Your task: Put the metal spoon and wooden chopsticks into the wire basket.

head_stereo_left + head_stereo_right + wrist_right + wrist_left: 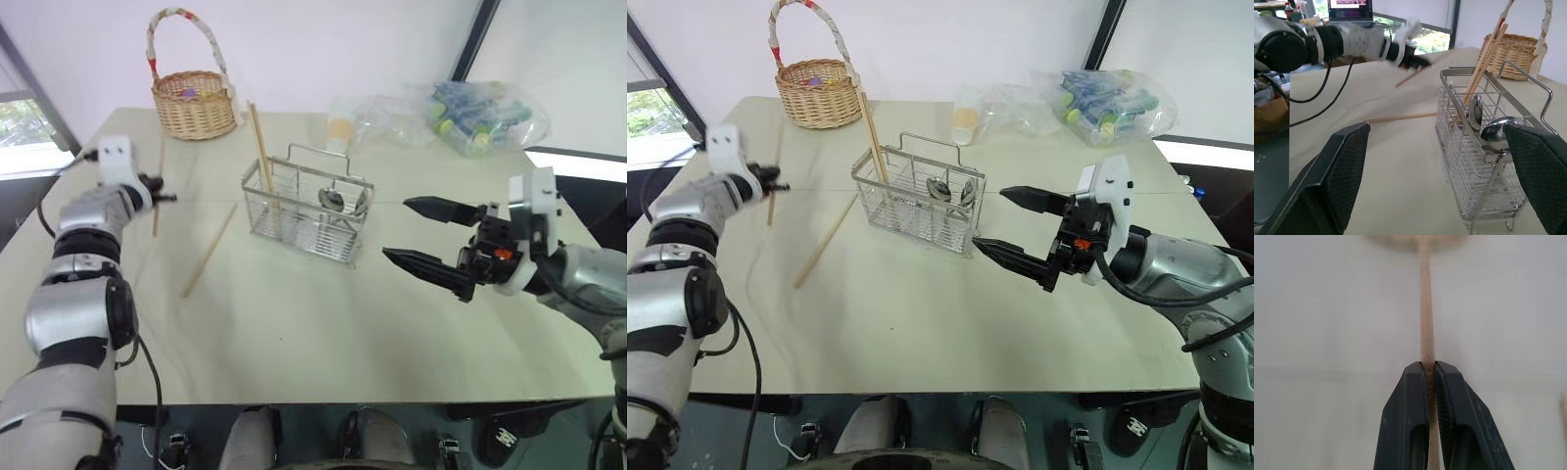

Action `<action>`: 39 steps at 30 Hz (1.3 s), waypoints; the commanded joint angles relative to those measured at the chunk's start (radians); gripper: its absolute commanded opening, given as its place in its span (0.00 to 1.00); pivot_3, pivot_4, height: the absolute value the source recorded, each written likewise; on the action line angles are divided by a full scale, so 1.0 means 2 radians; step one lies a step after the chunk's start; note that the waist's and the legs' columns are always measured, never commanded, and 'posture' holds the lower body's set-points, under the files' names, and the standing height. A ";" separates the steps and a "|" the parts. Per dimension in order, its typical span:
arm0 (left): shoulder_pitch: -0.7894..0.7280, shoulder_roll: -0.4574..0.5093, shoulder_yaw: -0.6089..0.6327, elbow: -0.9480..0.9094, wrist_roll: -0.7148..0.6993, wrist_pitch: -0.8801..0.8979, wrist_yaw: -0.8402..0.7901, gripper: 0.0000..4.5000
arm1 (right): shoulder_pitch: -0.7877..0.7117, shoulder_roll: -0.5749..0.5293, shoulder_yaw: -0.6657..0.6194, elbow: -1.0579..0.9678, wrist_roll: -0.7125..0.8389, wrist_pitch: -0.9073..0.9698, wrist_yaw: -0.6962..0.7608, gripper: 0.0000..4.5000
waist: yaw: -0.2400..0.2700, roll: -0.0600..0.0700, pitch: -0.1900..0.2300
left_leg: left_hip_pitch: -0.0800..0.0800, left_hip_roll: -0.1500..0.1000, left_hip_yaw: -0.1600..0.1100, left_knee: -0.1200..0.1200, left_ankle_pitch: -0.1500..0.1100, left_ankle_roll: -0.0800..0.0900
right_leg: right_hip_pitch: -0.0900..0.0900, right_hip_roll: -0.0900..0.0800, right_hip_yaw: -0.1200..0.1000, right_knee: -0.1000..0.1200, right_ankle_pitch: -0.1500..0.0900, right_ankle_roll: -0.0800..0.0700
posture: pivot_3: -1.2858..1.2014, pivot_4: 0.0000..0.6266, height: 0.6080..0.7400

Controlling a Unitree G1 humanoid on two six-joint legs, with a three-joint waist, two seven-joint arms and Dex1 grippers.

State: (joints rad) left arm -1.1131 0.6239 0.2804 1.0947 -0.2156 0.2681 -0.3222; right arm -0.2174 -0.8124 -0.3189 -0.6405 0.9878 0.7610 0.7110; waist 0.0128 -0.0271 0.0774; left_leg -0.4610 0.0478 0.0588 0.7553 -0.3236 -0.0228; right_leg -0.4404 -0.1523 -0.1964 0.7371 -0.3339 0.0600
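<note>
The left gripper [162, 199] reaches level over the table, pinching a thin light-brown wooden chopstick [1426, 323]. The stick's far end blurs. The right gripper [1004, 223] hangs spread wide.

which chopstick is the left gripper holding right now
The one lifted off the table at the far left, pinched in the shut left gripper. Another lies flat on the table, and some stand in the wire basket.

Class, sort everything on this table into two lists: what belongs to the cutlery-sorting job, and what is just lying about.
Job:
- wire basket
- metal spoons in it
- chopsticks standing in it
- chopstick in the left gripper
- chopstick lying on the table

Lying about:
- wicker basket
- plastic bags
</note>
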 commanded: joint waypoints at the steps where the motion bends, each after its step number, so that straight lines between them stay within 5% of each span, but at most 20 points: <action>1: -0.014 -0.019 0.065 -0.132 -0.074 -0.009 0.016 0.01 | -0.012 -0.002 -0.006 -0.002 0.020 0.003 -0.012 1.00 | 0.000 0.000 0.000 | 0.000 0.000 0.000 0.000 0.000 0.000 | 0.000 0.000 0.000 0.000 0.000 0.000 | 0.52 0.24 0.11; 7: 0.022 -0.105 0.115 -0.388 -0.219 0.123 0.055 0.01 | -0.012 -0.007 -0.013 -0.001 0.035 0.012 -0.024 1.00 | 0.000 0.001 0.000 | 0.001 0.000 -0.001 0.001 0.000 0.000 | 0.003 0.000 0.000 -0.001 0.000 0.000 | 0.52 0.24 0.11; 13: 0.060 -0.150 0.073 -0.497 -0.256 0.196 0.071 0.01 | -0.007 -0.004 -0.015 0.001 0.038 0.014 -0.036 1.00 | 0.000 0.002 0.001 | 0.007 0.000 -0.001 0.000 0.000 0.000 | 0.007 0.001 0.000 -0.001 0.000 0.000 | 0.52 0.24 0.11; 30: 0.114 -0.220 -0.046 -0.405 -0.140 0.047 -0.021 0.01 | 0.020 0.000 -0.031 -0.022 0.100 0.015 -0.108 1.00 | 0.001 0.002 0.001 | 0.006 0.000 0.000 0.000 -0.001 0.002 | 0.006 0.001 0.000 -0.001 0.000 0.000 | 0.52 0.24 0.11; 33: 0.118 -0.225 -0.046 -0.401 -0.137 0.041 -0.029 0.24 | 0.022 -0.005 -0.039 -0.019 0.108 0.015 -0.117 1.00 | 0.001 0.002 0.001 | 0.006 0.000 0.000 0.000 -0.001 0.003 | 0.006 0.001 0.000 -0.001 0.000 0.000 | 0.52 0.24 0.11; 39: 0.126 -0.227 -0.034 -0.418 -0.147 0.048 -0.027 0.89 | 0.019 -0.009 -0.037 -0.013 0.107 0.014 -0.123 1.00 | 0.000 0.002 0.001 | 0.006 0.000 0.000 0.000 -0.002 0.003 | 0.006 0.001 0.000 -0.002 0.000 0.000 | 0.52 0.24 0.11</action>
State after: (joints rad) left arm -0.8518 0.1678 0.1941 0.3078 -0.4930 0.3768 -0.3729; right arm -0.1683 -0.8153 -0.3698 -0.6547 1.1881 0.7999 0.4679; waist 0.0138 -0.0235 0.0795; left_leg -0.4484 0.0478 0.0588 0.7546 -0.3268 -0.0171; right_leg -0.4275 -0.1510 -0.1962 0.7340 -0.3342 0.0598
